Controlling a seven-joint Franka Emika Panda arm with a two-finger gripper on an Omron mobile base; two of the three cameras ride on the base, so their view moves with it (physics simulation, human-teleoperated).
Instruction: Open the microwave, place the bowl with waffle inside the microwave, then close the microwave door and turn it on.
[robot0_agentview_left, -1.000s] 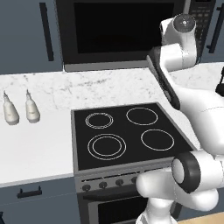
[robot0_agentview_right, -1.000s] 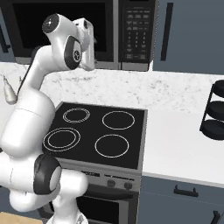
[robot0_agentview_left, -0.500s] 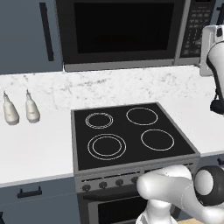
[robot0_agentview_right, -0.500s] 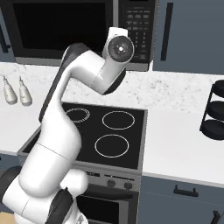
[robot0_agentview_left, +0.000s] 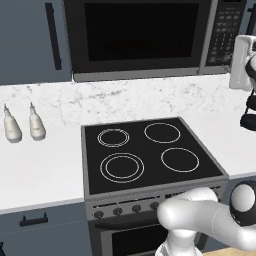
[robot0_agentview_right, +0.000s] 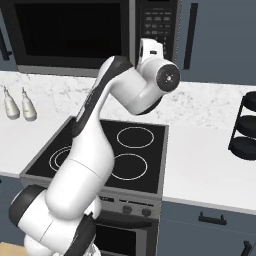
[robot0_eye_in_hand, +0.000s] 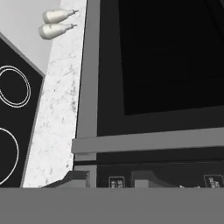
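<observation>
microwave door (robot0_agentview_left: 139, 37) shut | arm raised at microwave's (robot0_agentview_right: 90, 32) keypad end | gripper (robot0_eye_in_hand: 113, 178) close to door's right edge, jaw spread: cannot tell | stove (robot0_agentview_left: 147, 152) bare

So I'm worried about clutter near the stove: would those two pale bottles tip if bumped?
Probably. The two bottles stand upright on the counter, tall with narrow necks, so a sideways nudge could topple them; once down, their rounded bodies would likely roll.

The microwave (robot0_agentview_left: 150, 37) keypad markings are too small to read.
</observation>
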